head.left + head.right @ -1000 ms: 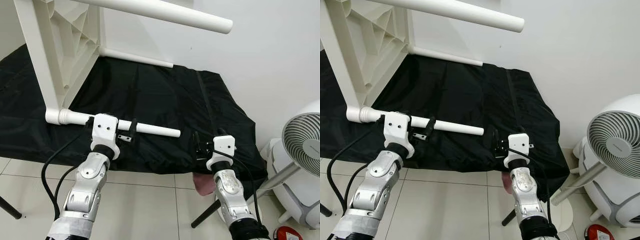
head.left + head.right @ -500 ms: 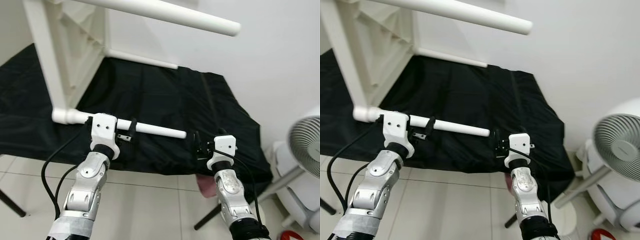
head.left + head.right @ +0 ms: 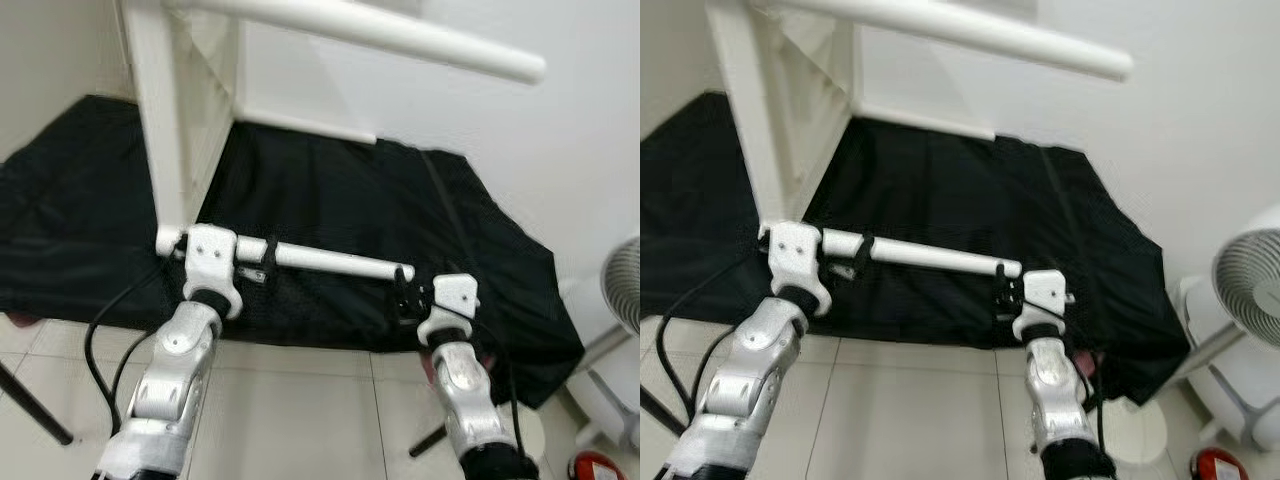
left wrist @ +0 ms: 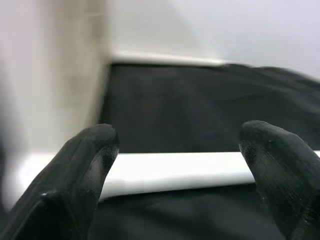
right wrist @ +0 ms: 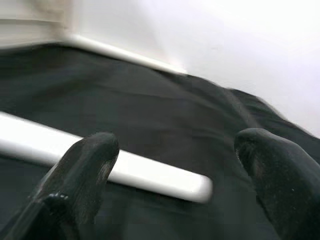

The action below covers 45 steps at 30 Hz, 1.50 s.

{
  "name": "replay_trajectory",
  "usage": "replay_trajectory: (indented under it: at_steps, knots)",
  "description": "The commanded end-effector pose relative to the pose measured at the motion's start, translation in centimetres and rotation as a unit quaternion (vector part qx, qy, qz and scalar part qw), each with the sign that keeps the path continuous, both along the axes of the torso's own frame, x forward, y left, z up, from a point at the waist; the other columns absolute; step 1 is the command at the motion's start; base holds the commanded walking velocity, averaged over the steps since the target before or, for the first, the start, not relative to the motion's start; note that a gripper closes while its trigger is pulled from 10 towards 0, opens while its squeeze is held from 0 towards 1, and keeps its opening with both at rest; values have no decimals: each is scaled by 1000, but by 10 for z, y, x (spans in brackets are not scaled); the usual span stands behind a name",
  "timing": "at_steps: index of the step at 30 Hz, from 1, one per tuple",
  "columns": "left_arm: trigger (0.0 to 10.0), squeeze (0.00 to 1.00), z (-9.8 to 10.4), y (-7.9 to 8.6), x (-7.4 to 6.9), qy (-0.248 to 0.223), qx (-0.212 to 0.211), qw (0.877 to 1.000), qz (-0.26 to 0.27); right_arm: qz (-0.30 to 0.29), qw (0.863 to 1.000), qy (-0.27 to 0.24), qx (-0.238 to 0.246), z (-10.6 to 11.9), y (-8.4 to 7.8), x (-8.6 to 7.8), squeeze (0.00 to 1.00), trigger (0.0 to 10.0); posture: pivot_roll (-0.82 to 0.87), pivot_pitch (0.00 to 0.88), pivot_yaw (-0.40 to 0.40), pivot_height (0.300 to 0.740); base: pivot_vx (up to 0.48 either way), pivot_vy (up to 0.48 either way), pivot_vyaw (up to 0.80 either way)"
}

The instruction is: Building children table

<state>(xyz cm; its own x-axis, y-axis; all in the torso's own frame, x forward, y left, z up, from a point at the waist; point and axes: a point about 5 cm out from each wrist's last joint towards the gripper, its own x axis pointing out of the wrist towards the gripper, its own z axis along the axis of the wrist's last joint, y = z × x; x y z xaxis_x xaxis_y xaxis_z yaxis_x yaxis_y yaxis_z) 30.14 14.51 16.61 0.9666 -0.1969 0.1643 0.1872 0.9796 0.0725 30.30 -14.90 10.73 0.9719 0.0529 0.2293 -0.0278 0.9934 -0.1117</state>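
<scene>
Left gripper [image 4: 175, 165] is spread wide, fingertips [image 4: 92, 150] spaced along the white table leg [image 3: 330, 262] but not clamped on it; in the head views it sits at the leg's near end, close to where the leg meets the table frame [image 3: 165, 130]. Right gripper [image 5: 175, 165] is also spread and holding nothing, just beside the leg's free end, which shows rounded between its fingers in the wrist view. The leg runs horizontally out from the lower corner of the frame, which stands tipped on its side on the black cloth [image 3: 400, 210]. Another leg [image 3: 400, 35] sticks out from the upper corner, and a third pokes out along the wall. A white fan [image 3: 1250, 290] stands off to the right. My read: step in hand is seating or tightening this lower leg in its corner socket. Next move likely needs one gripper to close on the leg and twist or push it home; can't tell from here whether it's fully seated.
</scene>
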Motion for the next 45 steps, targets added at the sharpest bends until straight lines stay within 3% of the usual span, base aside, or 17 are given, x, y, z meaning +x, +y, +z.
replay_trajectory:
  at_steps: [1,3,11,17,24,25,27,33,34,38,43,45]
  knots:
    - [10000,0,-2,-9,-1,3,6,1000,-11,-14,1000,7,-6,-2,-9,-1,0,10000,65,0,-114,740,0,0,0]
    - [10000,0,-1,-9,-1,-2,24,1000,-6,-14,1000,7,-6,-2,-9,0,0,10000,64,0,-114,740,0,0,0]
    - [10000,0,-3,-12,0,5,28,1000,-10,-14,1000,7,-8,-2,-10,1,0,10000,65,0,-116,740,0,0,0]
    - [10000,0,-9,-25,5,47,23,998,-35,-2,999,-4,-37,6,-9,5,0,10000,66,0,-120,740,0,0,0]
    - [10000,0,-9,-28,11,74,8,997,-30,10,998,-28,-57,21,-7,11,24,10000,63,0,-114,740,0,0,0]
    - [10000,0,-8,-28,12,79,6,997,-24,16,997,-38,-58,28,-6,13,1000,10000,63,0,-114,740,0,0,0]
    - [10000,0,-7,-27,13,87,-7,996,-21,21,997,-47,-62,33,-5,15,1000,10000,63,0,-114,740,0,0,0]
    - [10000,0,-2,-14,19,143,-106,984,4,43,984,-118,-124,78,10,29,1000,10000,54,0,-92,740,0,0,0]
    - [10000,0,1,-13,20,142,-111,984,8,37,981,-134,-133,86,12,32,0,10000,54,0,-95,740,0,0,0]
    - [10000,0,6,-11,21,129,-90,987,5,4,971,-179,-156,108,14,37,0,10000,55,0,-98,740,0,0,0]
    - [10000,0,5,-12,19,123,-72,990,-12,-32,964,-216,-151,126,14,41,0,10000,64,0,-116,740,0,0,0]
    - [10000,0,-5,-10,18,157,-90,983,-1,-42,961,-236,-140,138,17,44,0,10000,78,0,-136,740,0,0,0]
